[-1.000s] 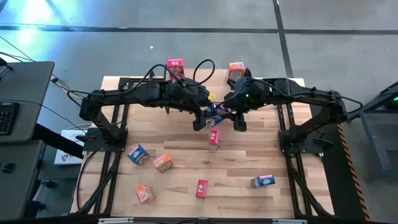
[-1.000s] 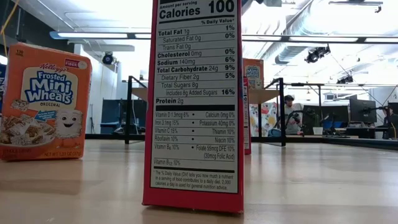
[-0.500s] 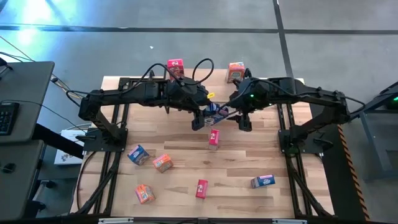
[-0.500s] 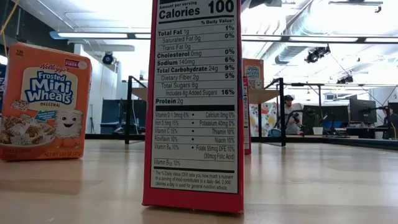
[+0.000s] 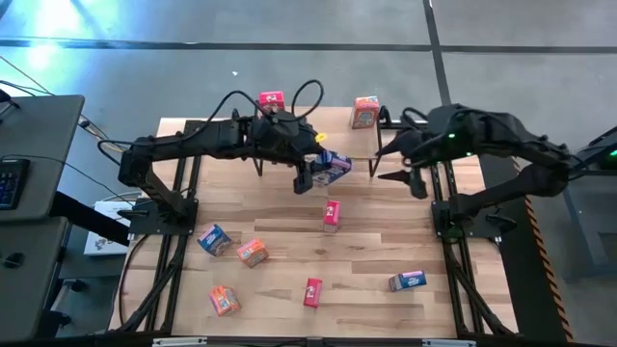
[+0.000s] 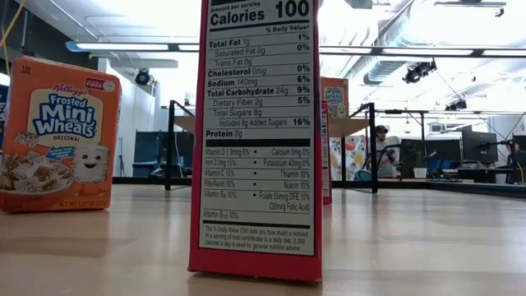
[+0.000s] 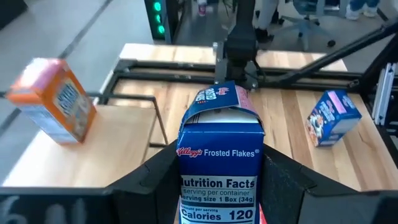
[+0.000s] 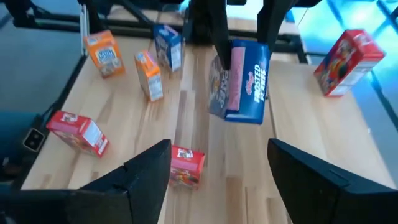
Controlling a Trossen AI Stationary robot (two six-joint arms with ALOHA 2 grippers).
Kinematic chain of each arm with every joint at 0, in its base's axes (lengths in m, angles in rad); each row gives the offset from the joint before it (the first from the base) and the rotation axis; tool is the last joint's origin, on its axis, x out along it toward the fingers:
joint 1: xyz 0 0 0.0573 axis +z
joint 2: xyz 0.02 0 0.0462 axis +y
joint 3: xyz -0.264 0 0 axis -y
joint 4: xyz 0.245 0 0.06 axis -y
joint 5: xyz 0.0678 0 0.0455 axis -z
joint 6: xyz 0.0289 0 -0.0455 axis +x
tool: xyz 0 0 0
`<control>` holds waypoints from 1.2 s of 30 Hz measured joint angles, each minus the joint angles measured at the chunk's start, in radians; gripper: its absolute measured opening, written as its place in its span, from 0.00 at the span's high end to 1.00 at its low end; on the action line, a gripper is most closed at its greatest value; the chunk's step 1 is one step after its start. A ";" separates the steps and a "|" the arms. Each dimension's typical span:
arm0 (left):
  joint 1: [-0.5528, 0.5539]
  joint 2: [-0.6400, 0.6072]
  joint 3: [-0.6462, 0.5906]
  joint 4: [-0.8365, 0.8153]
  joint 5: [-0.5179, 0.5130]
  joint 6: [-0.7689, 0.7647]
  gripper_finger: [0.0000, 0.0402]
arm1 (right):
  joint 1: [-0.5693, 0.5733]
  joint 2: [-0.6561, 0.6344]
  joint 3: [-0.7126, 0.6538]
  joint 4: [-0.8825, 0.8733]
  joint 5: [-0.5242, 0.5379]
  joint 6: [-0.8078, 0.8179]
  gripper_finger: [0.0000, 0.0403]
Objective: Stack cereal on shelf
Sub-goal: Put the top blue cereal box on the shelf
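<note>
I have the blue Frosted Flakes box (image 5: 331, 164) clamped between the left gripper (image 5: 318, 172) fingers, held up off the bench (image 5: 386, 241) just in front of the shelf (image 5: 308, 130), a light wooden board on thin black legs along the far edge. In the left wrist view the box (image 7: 219, 163) sits squarely between the dark fingers, its top flap lifted a little, so the printed cardboard is soft at that end and I judge it will crush if squeezed harder. On the shelf a red box (image 5: 272, 102) stands toward one end and an orange box (image 5: 364, 111) toward the other, leaving bare board between them. I take this as the carry step: the next move calls for lifting the blue box clear of the shelf edge and setting it flat on that bare stretch or on top of a standing box, keeping it upright. The right gripper (image 5: 393, 163) hangs just beside the orange box's end of the shelf, fingers apart and holding nothing. Well in front of the shelf, six more small boxes lie scattered on the slatted wooden bench, among them a red one (image 5: 331, 214) nearest the held box and another blue one (image 5: 408, 280).
</note>
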 joint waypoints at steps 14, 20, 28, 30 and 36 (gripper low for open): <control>0.076 -0.022 -0.044 0.117 0.000 0.028 0.59 | 0.000 -0.331 -0.438 0.306 0.002 0.068 0.36; 0.110 -0.039 -0.146 0.244 0.041 0.024 0.59 | 0.000 -0.426 -0.554 0.371 0.002 0.087 0.36; 0.149 -0.047 -0.293 0.439 0.073 0.010 0.59 | 0.000 -0.492 -0.653 0.458 0.003 0.102 0.36; 0.159 -0.047 -0.325 0.485 0.073 0.009 0.59 | 0.000 -0.505 -0.673 0.475 0.004 0.102 0.36; 0.196 -0.047 -0.405 0.614 0.079 -0.006 0.59 | 0.000 -0.518 -0.706 0.501 0.057 0.103 0.36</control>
